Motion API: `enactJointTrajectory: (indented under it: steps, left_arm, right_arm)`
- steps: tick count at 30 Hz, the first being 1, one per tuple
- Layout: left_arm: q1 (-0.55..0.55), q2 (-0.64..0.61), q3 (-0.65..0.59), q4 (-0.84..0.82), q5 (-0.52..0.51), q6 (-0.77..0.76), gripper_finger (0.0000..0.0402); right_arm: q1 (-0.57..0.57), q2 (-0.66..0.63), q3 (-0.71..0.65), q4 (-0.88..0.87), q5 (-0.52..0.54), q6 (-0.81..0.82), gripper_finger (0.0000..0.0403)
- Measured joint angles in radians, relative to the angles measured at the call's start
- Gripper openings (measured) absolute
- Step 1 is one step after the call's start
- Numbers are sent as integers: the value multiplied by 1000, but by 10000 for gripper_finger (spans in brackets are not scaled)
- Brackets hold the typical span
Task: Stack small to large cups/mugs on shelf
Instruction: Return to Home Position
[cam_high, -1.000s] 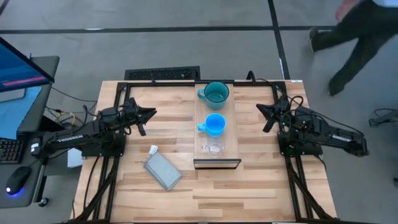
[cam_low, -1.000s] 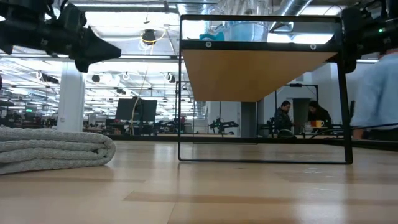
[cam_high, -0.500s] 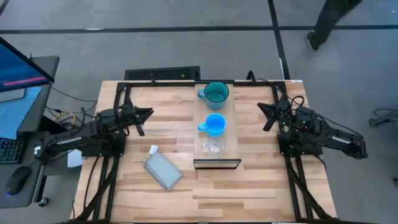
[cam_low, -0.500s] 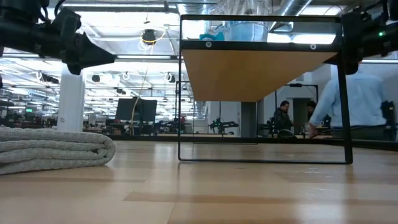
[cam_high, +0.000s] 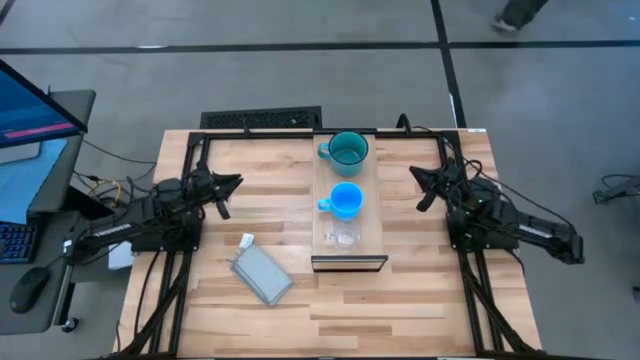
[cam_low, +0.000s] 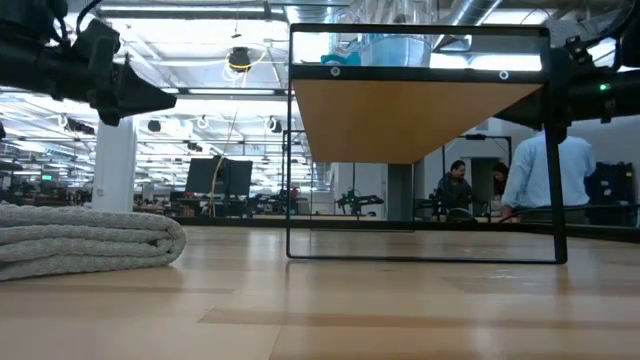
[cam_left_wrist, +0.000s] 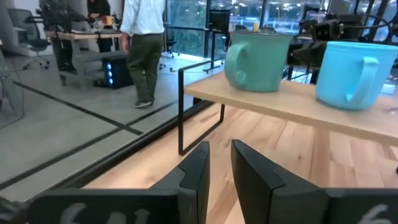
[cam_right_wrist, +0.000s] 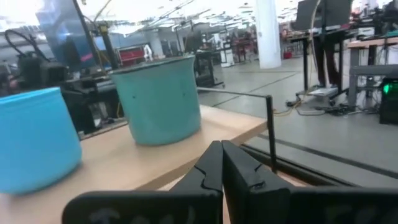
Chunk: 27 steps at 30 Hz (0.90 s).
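Teal mug (cam_high: 347, 149), blue mug (cam_high: 345, 200) and glass cup (cam_high: 344, 238) are sitting in a row on the shelf (cam_high: 371, 222), the glass probably slick and fragile so I'd be pinching its rim, with left gripper (cam_high: 234, 182) hanging barely parted and right gripper (cam_high: 418, 174) pinched closed, both empty.

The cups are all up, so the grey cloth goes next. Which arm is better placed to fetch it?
Left. The grey cloth lies on the left gripper's side of the shelf, with only tabletop between them. The right gripper hangs beyond the shelf and would probably have to reach over it.
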Motion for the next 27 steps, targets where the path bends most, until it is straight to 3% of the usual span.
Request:
enactJointTrajectory:
  steps: [4, 11, 20, 27]
  left_arm:
    - [0, -60, -56, 1, -9, -15, 57]
    - [2, -56, -63, 15, -2, 1, 57]
    - [2, -55, -63, 11, -1, 111, 57]
    - [2, -55, -63, 10, 0, 96, 57]
  right_arm:
    - [-35, 1, -7, 13, -51, -1, 22]
    - [-100, 1, -7, -5, -149, 13, 22]
    - [-143, 2, -7, -5, -144, 1, 22]
    - [-153, 2, -7, -5, -143, -1, 22]
